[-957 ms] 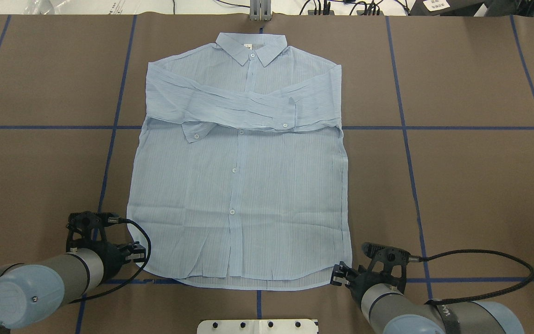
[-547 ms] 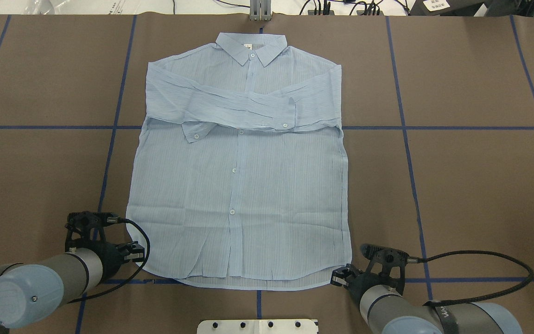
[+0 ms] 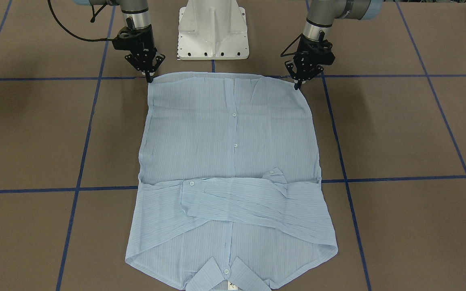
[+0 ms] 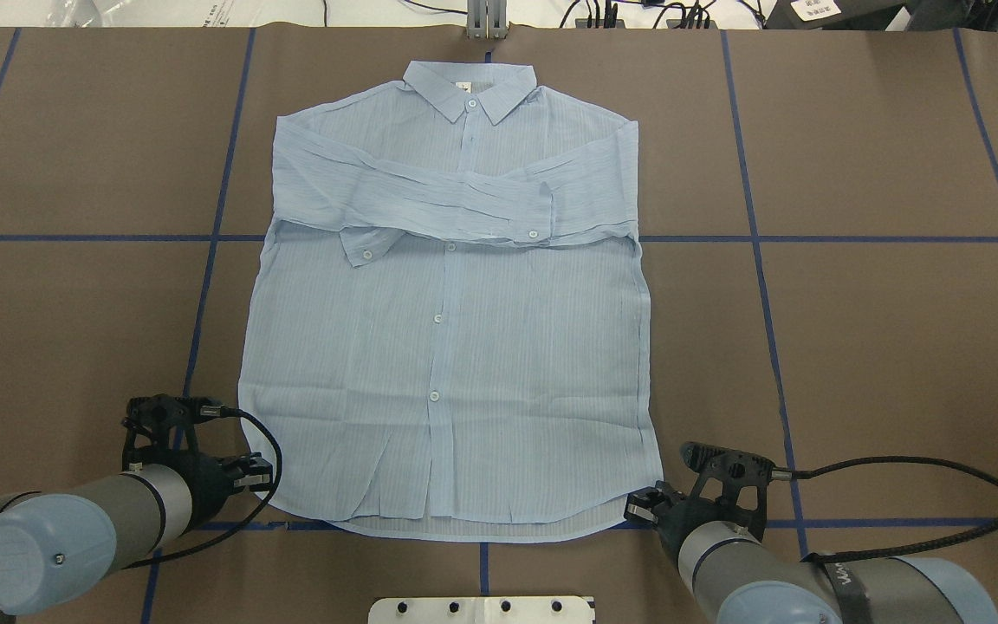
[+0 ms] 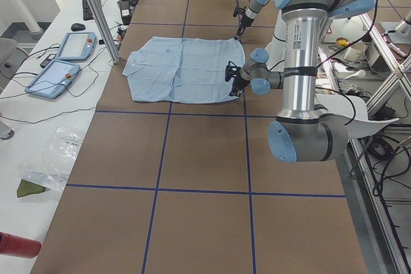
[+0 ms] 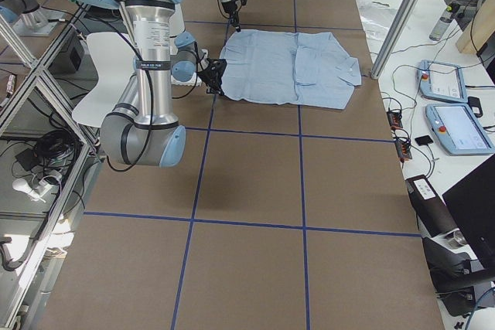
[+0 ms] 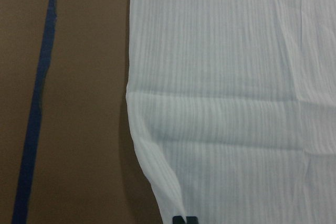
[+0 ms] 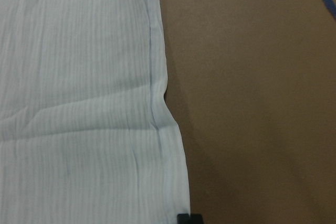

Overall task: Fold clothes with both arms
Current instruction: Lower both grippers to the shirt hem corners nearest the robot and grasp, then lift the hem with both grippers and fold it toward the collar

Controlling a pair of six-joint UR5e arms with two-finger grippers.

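Since a second ago the right gripper [image 4: 640, 505] has closed its jaws on the hem, while the left gripper [image 4: 256, 475] has hardly shifted and the shirt [image 4: 456, 347] lies as it did.

That shirt is thin, pale blue and finely striped, with crinkled fabric. It is spread flat and front up on the brown table [image 4: 897, 347], buttoned down the middle with small white buttons [image 4: 433, 396]. Both sleeves [image 4: 438, 208] are folded across the chest, one lying over the other. The collar [image 4: 470, 89] lies at the end of the garment farthest from both sets of jaws, and the hem runs between them.

From the front, each gripper points down with its fingers drawn together to a narrow tip. The left jaws meet on the hem corner at their side, and the right jaws meet on the opposite hem corner. In each wrist view the closed black tips sit right on the fabric's edge. A shallow ridge of cloth runs up from them, and the rest of the shirt stretches away ahead of the jaws. Bare table lies just outside each pair.
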